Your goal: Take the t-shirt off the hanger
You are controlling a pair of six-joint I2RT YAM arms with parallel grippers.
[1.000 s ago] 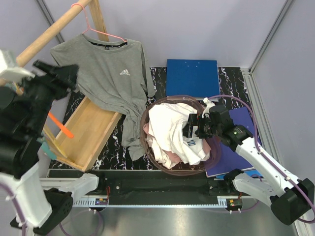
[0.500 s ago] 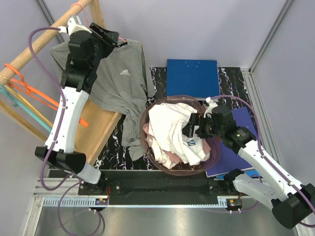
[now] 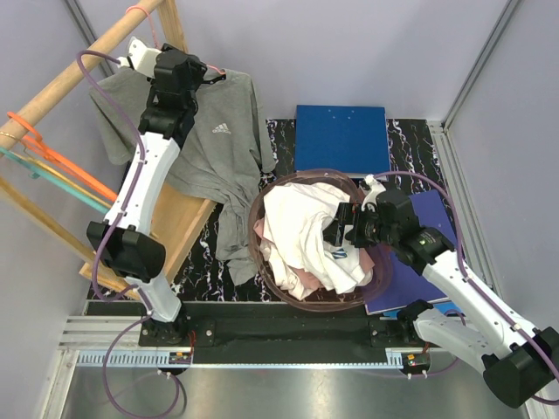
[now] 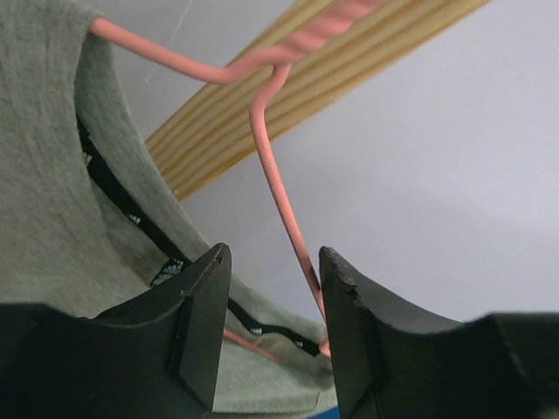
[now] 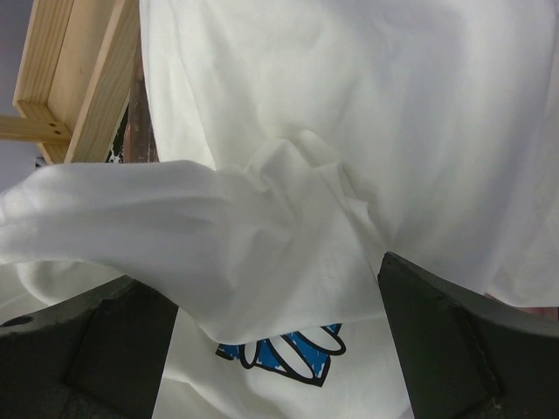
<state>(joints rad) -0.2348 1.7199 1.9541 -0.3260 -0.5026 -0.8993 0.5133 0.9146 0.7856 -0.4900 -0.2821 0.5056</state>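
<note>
A grey t-shirt point(image 3: 210, 148) hangs on a pink wire hanger point(image 3: 188, 61) from the wooden rail point(image 3: 79, 65) at the back left. My left gripper point(image 3: 205, 74) is at the shirt's collar. In the left wrist view its jaws point(image 4: 275, 279) stand open with one of the hanger's shoulders point(image 4: 279, 192) between them, close to the right finger point(image 4: 349, 314). The grey collar point(image 4: 52, 201) shows at the left. My right gripper point(image 3: 336, 229) is open and empty over the white clothes point(image 5: 349, 131) in the basket.
A round basket point(image 3: 301, 301) of white and pink clothes stands at the table's middle. A blue folder point(image 3: 341, 138) lies behind it. A wooden tray point(image 3: 166, 236) lies below the shirt. Orange and teal hangers point(image 3: 61, 166) hang on the rail at the left.
My left arm has swung from the left edge up to the shirt's collar, and its open jaws now straddle one of the hanger's shoulders. The right arm has barely moved.
</note>
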